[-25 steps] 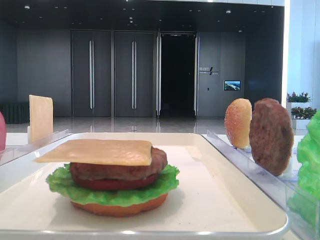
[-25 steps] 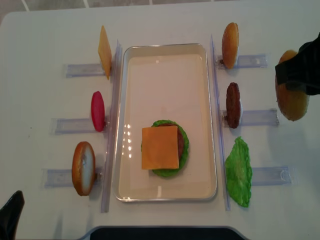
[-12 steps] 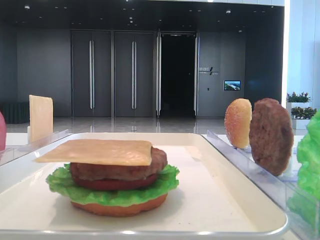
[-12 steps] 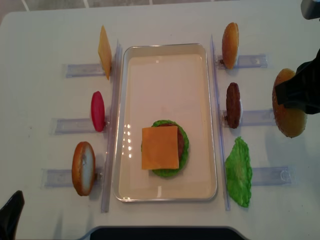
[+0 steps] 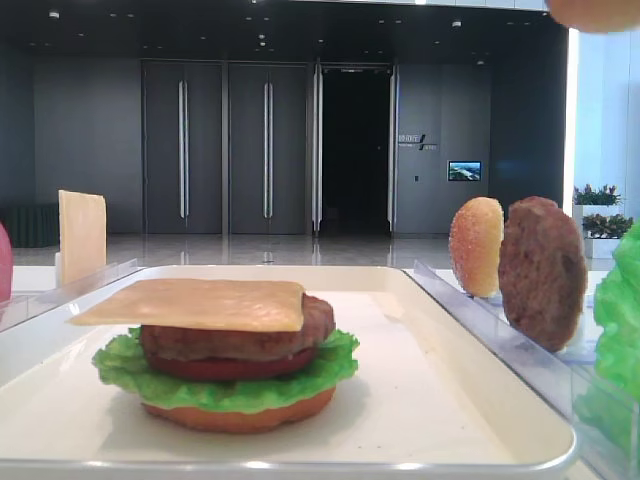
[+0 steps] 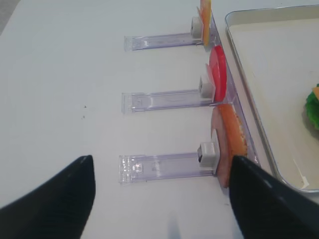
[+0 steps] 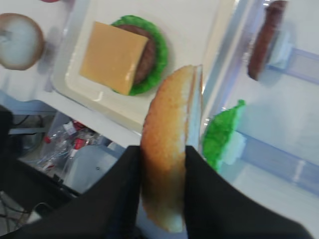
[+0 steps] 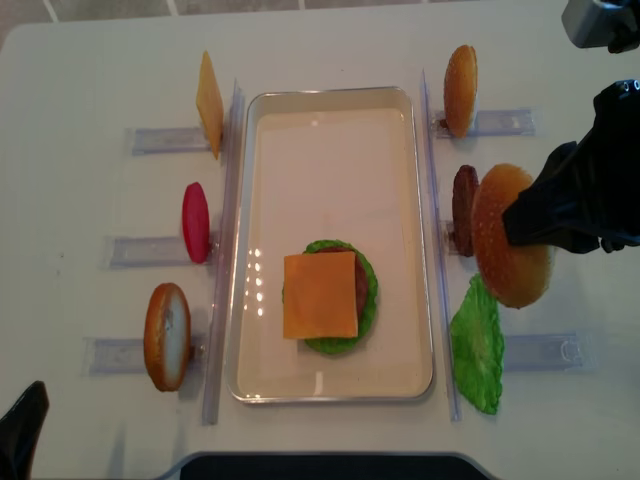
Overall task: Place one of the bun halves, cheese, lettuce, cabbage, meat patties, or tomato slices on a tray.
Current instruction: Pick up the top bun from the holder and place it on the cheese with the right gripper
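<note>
My right gripper [image 8: 522,226] is shut on a sesame bun half [image 8: 510,236], held on edge in the air just right of the white tray [image 8: 330,98], above the patty rack. In the right wrist view the bun half [image 7: 169,149] sits squeezed between both black fingers [image 7: 124,194]; its lower edge shows at the top right of the low view [image 5: 598,10]. On the tray stands a stack topped by a cheese slice [image 8: 320,295] over a meat patty, a tomato slice, lettuce [image 8: 369,292] and a bun bottom. My left gripper [image 6: 159,199] is open over bare table at the near left.
Clear racks flank the tray. On the left stand a cheese slice [image 8: 209,104], a tomato slice [image 8: 196,222] and a bun half [image 8: 167,336]. On the right are a bun half [image 8: 460,90], a meat patty [image 8: 464,210] and a lettuce leaf [image 8: 477,345].
My right gripper has carried the bun half leftward from the table's right edge to just beside the tray, and slightly lower. The left arm and the stack have not moved.
</note>
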{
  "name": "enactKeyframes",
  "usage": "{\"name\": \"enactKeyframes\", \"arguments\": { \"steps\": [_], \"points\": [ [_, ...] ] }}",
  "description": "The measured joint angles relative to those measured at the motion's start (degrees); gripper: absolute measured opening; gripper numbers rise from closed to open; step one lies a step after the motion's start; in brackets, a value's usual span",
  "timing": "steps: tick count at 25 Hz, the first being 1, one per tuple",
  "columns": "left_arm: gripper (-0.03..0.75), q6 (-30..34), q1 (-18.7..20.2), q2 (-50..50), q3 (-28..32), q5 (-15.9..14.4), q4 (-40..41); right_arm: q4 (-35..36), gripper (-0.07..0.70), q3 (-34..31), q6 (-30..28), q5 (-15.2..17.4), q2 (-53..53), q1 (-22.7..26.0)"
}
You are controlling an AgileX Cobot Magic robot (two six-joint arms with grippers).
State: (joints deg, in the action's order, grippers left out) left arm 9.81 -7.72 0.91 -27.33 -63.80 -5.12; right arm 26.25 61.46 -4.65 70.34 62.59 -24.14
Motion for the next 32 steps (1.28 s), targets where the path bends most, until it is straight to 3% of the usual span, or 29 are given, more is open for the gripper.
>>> {"name": "enactKeyframes", "arguments": {
  "steps": [6,12,17,27,32],
  "points": [
    [0.641,0.0,0.0,0.0,0.0,0.0,0.0,13.7,0.209,-0.2,-6.2,0.0,1.0,2.0],
    [0.641,0.0,0.0,0.0,0.0,0.0,0.0,29.5,0.209,-4.7,-14.6,-0.4,3.3,9.4],
    [0.641,0.0,0.0,0.0,0.0,0.0,0.0,33.1,0.205,-7.6,-17.3,-0.8,3.5,11.5],
    [0.641,0.0,0.0,0.0,0.0,0.0,0.0,34.0,0.199,-7.8,-17.9,-3.1,3.9,11.6],
    [0.641,0.0,0.0,0.0,0.0,0.0,0.0,37.9,0.198,-7.9,-20.5,-4.0,6.6,11.6]
  ]
}}
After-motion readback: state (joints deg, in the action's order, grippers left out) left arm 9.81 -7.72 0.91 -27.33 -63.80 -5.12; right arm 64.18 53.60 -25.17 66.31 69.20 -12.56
